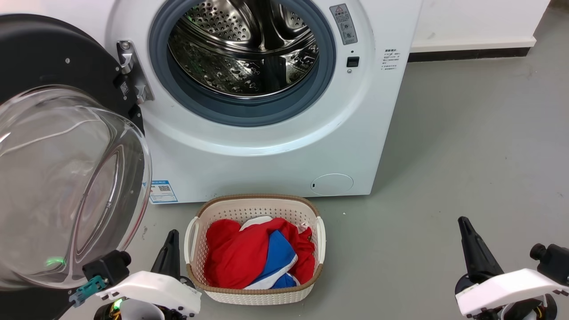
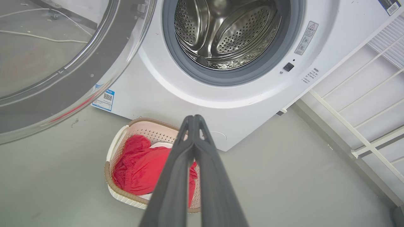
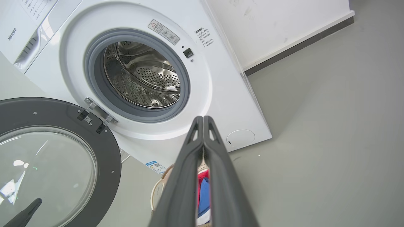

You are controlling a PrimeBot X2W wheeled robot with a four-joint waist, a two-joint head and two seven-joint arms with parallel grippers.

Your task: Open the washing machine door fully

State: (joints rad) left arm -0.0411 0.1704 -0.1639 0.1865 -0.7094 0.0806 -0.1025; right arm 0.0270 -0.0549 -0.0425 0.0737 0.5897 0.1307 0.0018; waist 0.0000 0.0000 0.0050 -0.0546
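Note:
The washing machine door (image 1: 53, 58), a black-framed disc with a bulging clear glass bowl, stands swung out to the left on its hinge (image 1: 131, 71); it also shows as the door (image 2: 63, 69) and the door (image 3: 56, 157). The steel drum opening (image 1: 242, 49) of the white machine lies uncovered. My left gripper (image 1: 172, 234) is shut and empty, low beside the door's glass, a little to its right and apart from it; its tips (image 2: 193, 117) meet. My right gripper (image 1: 463, 221) is shut and empty over bare floor at the far right, tips (image 3: 203, 118) together.
A white woven basket (image 1: 255, 295) with red and blue clothes (image 1: 231, 253) sits on the grey floor before the machine, between my grippers. A white railed rack (image 2: 363, 126) stands right of the machine. A dark baseboard (image 1: 466, 53) runs along the back wall.

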